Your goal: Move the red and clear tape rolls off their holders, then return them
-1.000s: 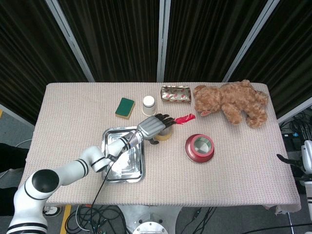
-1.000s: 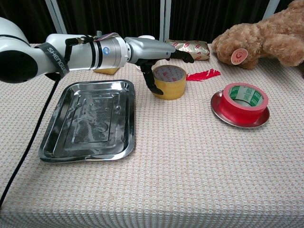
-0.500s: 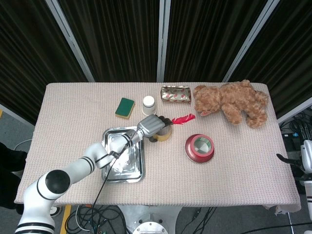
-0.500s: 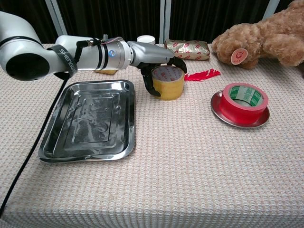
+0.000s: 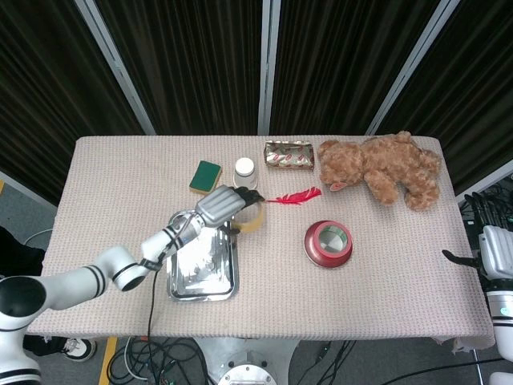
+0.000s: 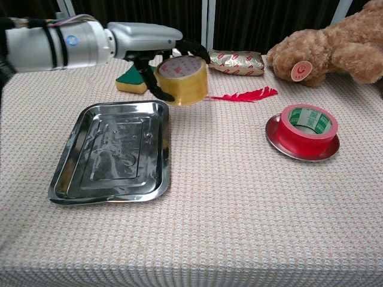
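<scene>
My left hand grips the clear, yellowish tape roll and holds it tilted in the air, just past the far right corner of the metal tray. The red tape roll lies flat on its round silver holder dish to the right, untouched. My right hand shows only at the right edge of the head view, far from both rolls.
A red feather lies right of the lifted roll. Behind it stand a white-capped bottle, a green sponge and a foil-wrapped box. A teddy bear fills the far right.
My left hand closed around the clear tape roll, then lifted it off the table and carried it a little left toward the tray. The red roll has not moved.
</scene>
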